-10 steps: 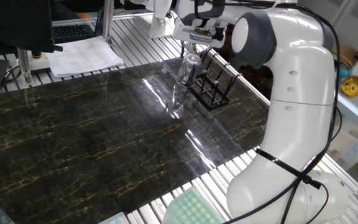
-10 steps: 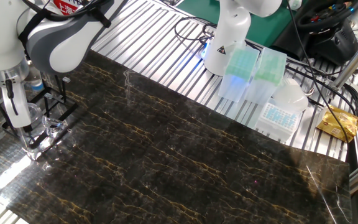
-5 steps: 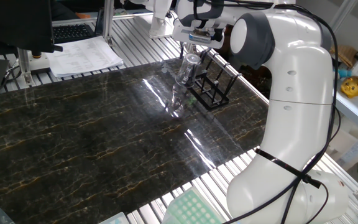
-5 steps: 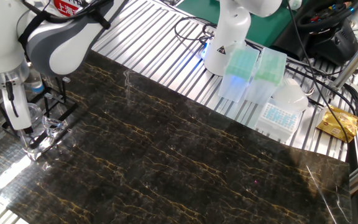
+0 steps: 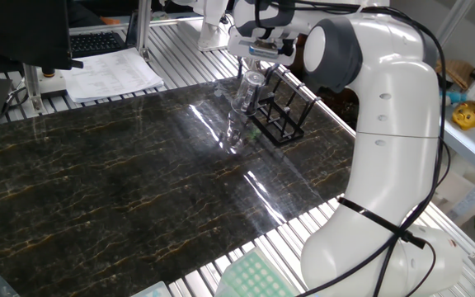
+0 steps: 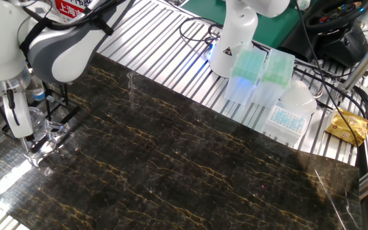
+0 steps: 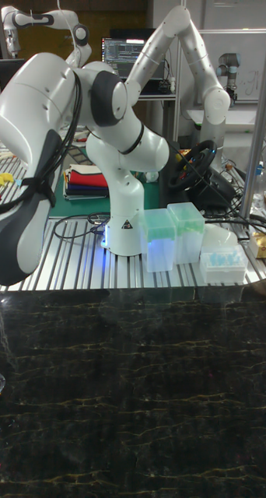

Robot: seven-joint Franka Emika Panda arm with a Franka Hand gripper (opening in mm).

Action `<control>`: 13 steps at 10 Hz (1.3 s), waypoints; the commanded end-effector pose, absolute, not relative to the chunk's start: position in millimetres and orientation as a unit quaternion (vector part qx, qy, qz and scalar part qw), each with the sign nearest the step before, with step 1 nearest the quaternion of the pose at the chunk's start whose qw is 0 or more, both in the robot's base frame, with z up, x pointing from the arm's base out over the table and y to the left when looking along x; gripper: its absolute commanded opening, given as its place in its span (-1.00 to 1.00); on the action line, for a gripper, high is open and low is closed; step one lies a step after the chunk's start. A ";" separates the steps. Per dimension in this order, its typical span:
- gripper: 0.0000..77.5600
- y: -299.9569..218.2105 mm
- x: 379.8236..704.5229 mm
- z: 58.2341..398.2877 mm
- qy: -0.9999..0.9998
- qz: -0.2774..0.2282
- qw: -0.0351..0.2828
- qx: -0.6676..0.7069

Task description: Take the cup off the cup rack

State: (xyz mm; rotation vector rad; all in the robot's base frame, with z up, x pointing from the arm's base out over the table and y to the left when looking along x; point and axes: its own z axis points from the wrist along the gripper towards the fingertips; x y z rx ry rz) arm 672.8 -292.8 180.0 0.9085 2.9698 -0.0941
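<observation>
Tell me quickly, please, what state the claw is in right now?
Claw: open, just above the cup, beside the rack.

dark marble-patterned tabletop (image 5: pixel 122 190) on ribbed metal bench (image 6: pixel 165 38); a monitor (image 7: pixel 127 48) glows behind.

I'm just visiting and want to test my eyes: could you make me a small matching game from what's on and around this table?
Things:
1. cup
2. rack
3. papers
4. green boxes

Descriptions:
A. black thin bars
B. clear glass, at the gripper
C. white stack by a keyboard
D. beside the other robot's base

Pairs: 1-B, 2-A, 3-C, 4-D
</observation>
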 end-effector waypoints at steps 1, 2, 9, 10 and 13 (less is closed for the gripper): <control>1.00 -291.1 674.1 178.6 0.955 -0.037 0.018 0.293; 1.00 -291.1 674.1 178.6 0.955 -0.037 0.018 0.293; 1.00 -290.9 673.9 178.3 0.957 -0.094 0.015 0.275; 1.00 -290.9 673.9 178.3 0.958 -0.093 0.015 0.271; -0.97 -290.9 673.9 178.3 0.958 -0.092 0.015 0.272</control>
